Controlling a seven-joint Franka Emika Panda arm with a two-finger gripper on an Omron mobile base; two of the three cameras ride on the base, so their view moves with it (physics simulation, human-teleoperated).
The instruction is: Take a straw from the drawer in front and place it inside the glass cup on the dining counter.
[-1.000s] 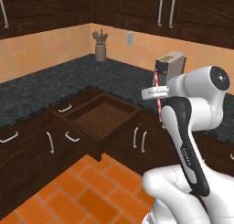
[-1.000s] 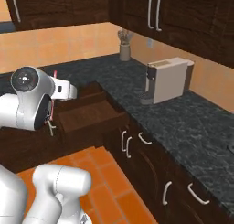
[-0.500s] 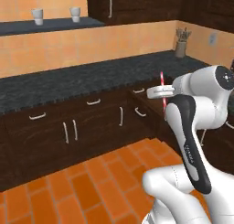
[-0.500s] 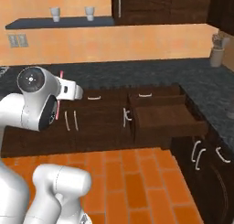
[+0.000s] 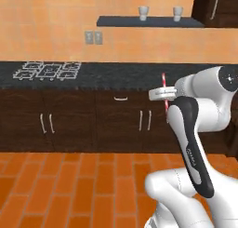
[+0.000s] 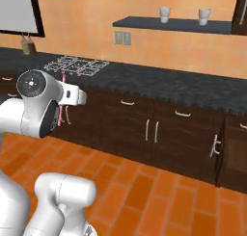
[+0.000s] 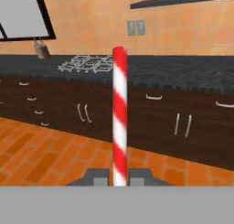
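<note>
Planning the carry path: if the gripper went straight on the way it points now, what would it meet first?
Probably the dark cabinet fronts under the black worktop. The gripper, shut on the straw, faces them across open floor; depth is unclear.

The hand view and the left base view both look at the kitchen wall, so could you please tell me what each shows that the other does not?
Hand view alone: the gripper from behind, its fingertips pinched on the straw partway along, whose striped length above them stands upright; also a framed panel on the wall above the counter's left end.

Left base view alone: the arm from the side and two cups on the wall shelf.

Both: the straw, the black worktop, the hob grate, the wall outlet, dark cabinets and the orange floor.
</note>
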